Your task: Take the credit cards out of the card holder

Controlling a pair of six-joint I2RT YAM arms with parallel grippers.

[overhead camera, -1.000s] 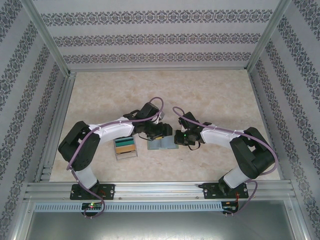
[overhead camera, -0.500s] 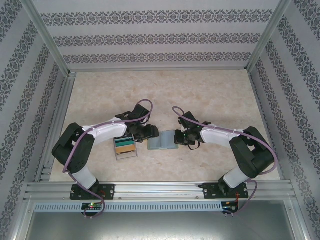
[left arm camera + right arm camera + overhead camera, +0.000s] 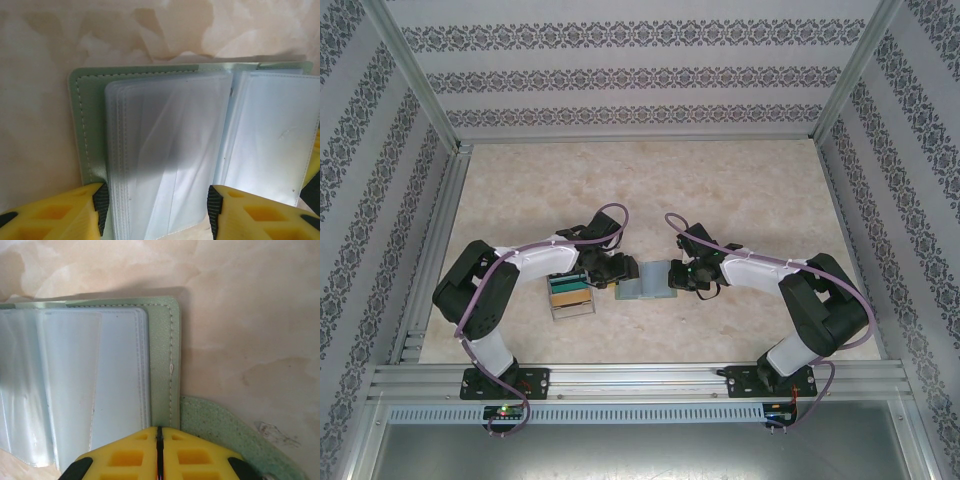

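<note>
- Sage-green card holder: 1, lying open on table, btwn your 2 grippers.
- Your L gripper: jaws apart, straddling holder's clear sleeve stack.
- Your R gripper: fingers pressed together, tips at holder's R edge, by tab.
- Clear tray: 1, just left of holder, coloured cards inside, count unclear.
</note>
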